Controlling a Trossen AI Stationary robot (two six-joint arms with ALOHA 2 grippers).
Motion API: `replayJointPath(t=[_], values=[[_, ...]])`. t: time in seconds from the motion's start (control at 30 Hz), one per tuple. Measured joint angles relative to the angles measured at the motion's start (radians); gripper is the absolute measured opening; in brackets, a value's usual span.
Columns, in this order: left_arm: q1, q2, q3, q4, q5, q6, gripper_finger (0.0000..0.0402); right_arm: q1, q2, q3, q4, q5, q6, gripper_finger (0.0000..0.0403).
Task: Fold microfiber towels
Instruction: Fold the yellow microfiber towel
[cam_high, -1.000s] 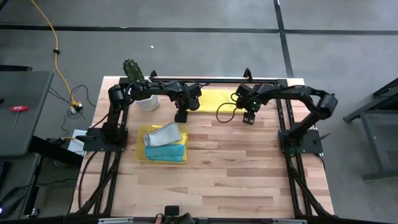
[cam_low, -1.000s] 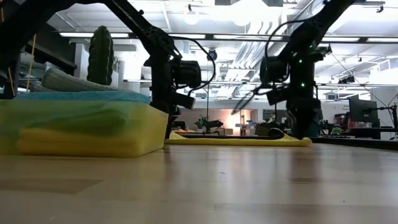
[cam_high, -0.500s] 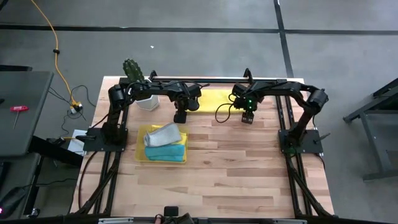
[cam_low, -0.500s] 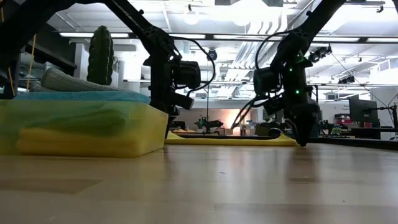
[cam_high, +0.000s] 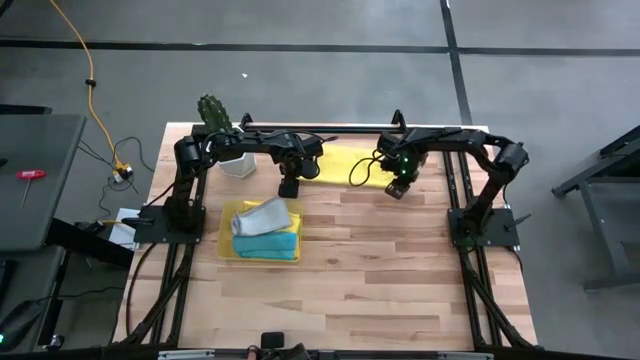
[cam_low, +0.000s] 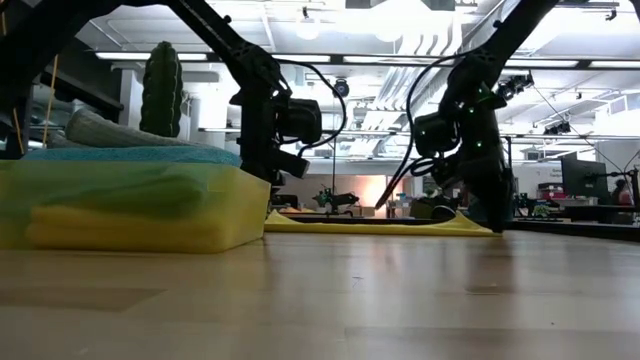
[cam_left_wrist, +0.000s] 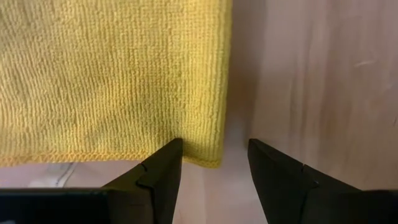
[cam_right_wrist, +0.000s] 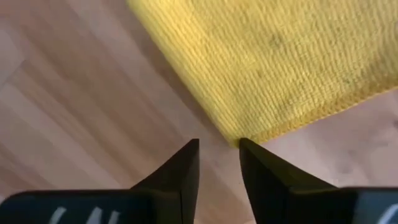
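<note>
A pale wood-plank tabletop (cam_high: 380, 270) stands on a grey concrete floor (cam_high: 300, 90) crossed by dark seams. A yellow cable (cam_high: 88, 75) trails across the floor. Long ceiling lights (cam_low: 200, 57) brighten the workshop behind.

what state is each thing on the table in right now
yellow towel: lying flat at the far edge, folded in half
left end effector: open, low at one near corner of the towel
right end effector: fingers narrowly apart at the other near corner, grip unclear
yellow tray: holding folded towels
grey towel: folded, on top of the stack
blue towel: folded, under the grey one
</note>
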Motion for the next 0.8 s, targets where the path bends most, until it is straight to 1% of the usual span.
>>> replayJointPath(t=[0.27, 0.43, 0.57, 0.7, 0.8], values=[[-0.021, 0.0, 0.0, -0.001, 0.008, -0.02, 0.0172, 0.081, -0.004, 0.0, -0.021, -0.003, 0.035, 0.0101], [-0.036, 0.0, 0.0, 0.004, 0.008, 0.014, 0.0172, 0.111, -0.067, 0.0, -0.004, 0.008, 0.023, 0.0101], [-0.039, 0.0, 0.0, 0.008, 0.008, 0.022, 0.0172, 0.116, -0.105, 0.0, 0.025, 0.083, -0.012, 0.0101], [-0.039, 0.0, 0.0, 0.008, 0.008, 0.024, 0.0172, 0.11, -0.082, 0.0, 0.039, 0.121, -0.079, 0.0101], [-0.039, 0.0, 0.0, 0.008, 0.008, 0.024, 0.0172, 0.107, -0.056, 0.0, 0.055, 0.124, -0.119, 0.0101]])
